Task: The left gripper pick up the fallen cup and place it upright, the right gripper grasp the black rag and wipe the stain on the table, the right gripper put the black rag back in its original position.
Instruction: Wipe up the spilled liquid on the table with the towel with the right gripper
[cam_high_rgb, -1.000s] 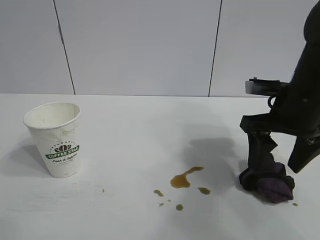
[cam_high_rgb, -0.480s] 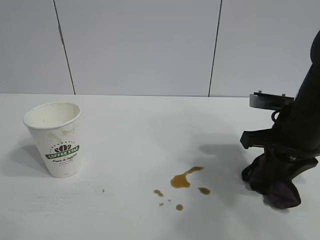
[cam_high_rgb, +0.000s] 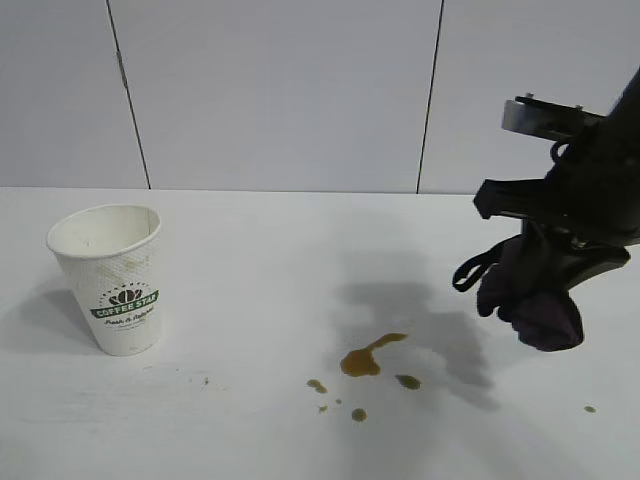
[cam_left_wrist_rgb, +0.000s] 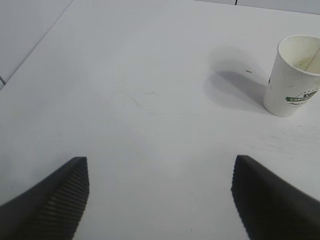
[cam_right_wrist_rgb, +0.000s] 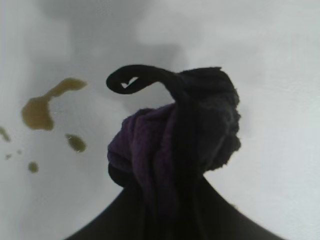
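Observation:
The white paper cup (cam_high_rgb: 110, 277) with the green COFFEE logo stands upright at the left of the white table (cam_high_rgb: 260, 260); it also shows in the left wrist view (cam_left_wrist_rgb: 295, 75). The brown stain (cam_high_rgb: 366, 358) with small droplets lies on the table near the middle. My right gripper (cam_high_rgb: 540, 285) is shut on the black rag (cam_high_rgb: 530, 295) and holds it in the air, to the right of the stain; in the right wrist view the rag (cam_right_wrist_rgb: 175, 140) hangs bunched, its loop sticking out, with the stain (cam_right_wrist_rgb: 42, 107) beyond. My left gripper (cam_left_wrist_rgb: 160, 195) is open and empty over bare table, away from the cup.
A small brown droplet (cam_high_rgb: 590, 408) lies on the table at the right, below the lifted rag. Grey wall panels (cam_high_rgb: 280, 90) stand behind the table.
My right gripper closed on the black rag and lifted it off the table, moving up and slightly toward the stain. The cup and stain have not moved.

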